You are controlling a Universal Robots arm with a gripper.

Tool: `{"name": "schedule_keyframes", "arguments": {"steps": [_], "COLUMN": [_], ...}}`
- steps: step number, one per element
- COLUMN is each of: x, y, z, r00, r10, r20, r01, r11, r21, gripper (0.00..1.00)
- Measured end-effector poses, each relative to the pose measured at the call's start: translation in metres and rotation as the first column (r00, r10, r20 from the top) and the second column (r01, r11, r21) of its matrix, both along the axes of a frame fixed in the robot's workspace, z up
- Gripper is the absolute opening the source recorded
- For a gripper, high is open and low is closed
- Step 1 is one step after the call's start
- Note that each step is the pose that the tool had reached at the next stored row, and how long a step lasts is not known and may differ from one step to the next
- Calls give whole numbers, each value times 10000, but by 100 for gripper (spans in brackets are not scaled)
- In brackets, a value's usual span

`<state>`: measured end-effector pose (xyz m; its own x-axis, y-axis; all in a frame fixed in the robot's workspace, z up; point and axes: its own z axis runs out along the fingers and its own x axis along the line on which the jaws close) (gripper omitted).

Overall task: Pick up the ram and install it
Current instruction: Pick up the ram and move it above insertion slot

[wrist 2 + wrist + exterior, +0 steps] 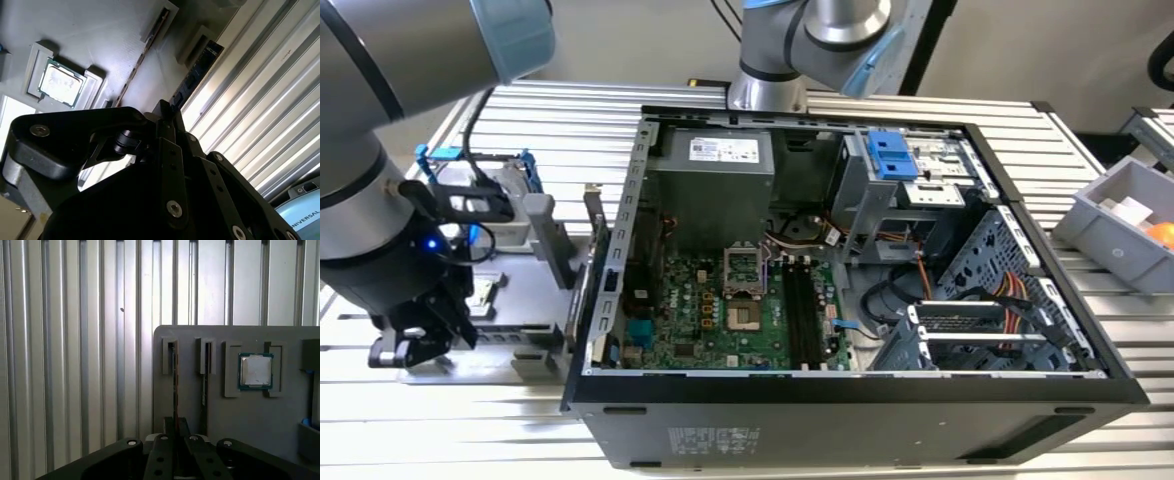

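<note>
**Arm bent low over parts tray, claw lined up on the ram**

Exterior view: the thick grey arm (374,200) folds down at the exterior view's left. Its black, blocky gripper (416,335) hangs just over a grey moulded tray (520,335) on the ribbed aluminium table (480,430). Beside the tray lies an open PC case (854,400) of black sheet metal. A green motherboard (707,300) lies flat inside it w/ long dark slots (801,310).

Second wrist view: seen past the bolted black gripper (167,107), the ram (141,59) is a dark stick standing in a slot of the matte tray (100,30). It runs straight toward the gripper's tip. A second stick (192,80), a thin brownish edge, sits in the next slot. A square silver CPU (60,82) rests in its own pocket.

First wrist view: the ram (175,380) stands on edge in the slot nearest the tray (250,420) border, and its line meets the middle of the gripper (175,421). The second stick (205,375) runs parallel and apart from it, w/ the CPU (256,371) beyond. The claw is clamped on the ram.
</note>
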<state>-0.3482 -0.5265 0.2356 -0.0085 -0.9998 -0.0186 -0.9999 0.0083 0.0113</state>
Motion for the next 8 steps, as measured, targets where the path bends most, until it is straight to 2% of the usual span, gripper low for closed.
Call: {"name": "schedule_keyframes", "arguments": {"steps": [8], "x": [0], "y": [0], "z": [53], "r00": [10000], "r10": [0], "r20": [1], "r01": [0], "r11": [10000], "r21": [1], "gripper": [0]}}
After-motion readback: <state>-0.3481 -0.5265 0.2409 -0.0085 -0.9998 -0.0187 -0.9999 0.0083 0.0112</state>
